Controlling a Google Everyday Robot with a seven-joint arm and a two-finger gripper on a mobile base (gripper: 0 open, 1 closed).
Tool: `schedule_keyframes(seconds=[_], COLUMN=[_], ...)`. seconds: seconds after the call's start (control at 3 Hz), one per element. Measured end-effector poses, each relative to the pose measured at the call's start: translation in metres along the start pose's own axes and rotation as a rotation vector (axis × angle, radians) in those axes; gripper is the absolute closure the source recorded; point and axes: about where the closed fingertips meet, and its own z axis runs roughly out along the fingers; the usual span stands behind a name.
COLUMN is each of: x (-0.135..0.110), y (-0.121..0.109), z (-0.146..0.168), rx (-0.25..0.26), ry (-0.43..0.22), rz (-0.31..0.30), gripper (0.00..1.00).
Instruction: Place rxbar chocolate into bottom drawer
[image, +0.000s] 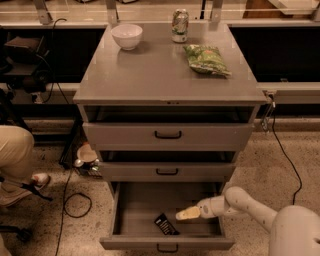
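While the gripper (186, 214) hangs beside it, dark rxbar chocolate (165, 224) lies askew.

Grey desk (150, 80): painted metal, matt, faint sheen on top. The bottom drawer (131, 210) is same smooth grey sheet metal w/ black handle (167, 248). The rxbar chocolate (165, 224) has dark wrapper, slight gloss. The end effector (186, 214), inside bottom drawer just right of the bar, looks smooth pale plastic; arm (250, 206) shell smooth, off-white. White bowl (126, 36) glazed, can (179, 25) shiny metal, snack bag (206, 59) crinkly glossy film. Speckled floor (280, 165) looks rough.
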Motion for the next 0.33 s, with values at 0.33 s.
schedule_keyframes(seconds=[0.33], x=[0.0145], y=[-0.0267], z=[-0.0397], rx=[-0.002], ry=[-0.057], rz=[0.033], gripper=[0.00])
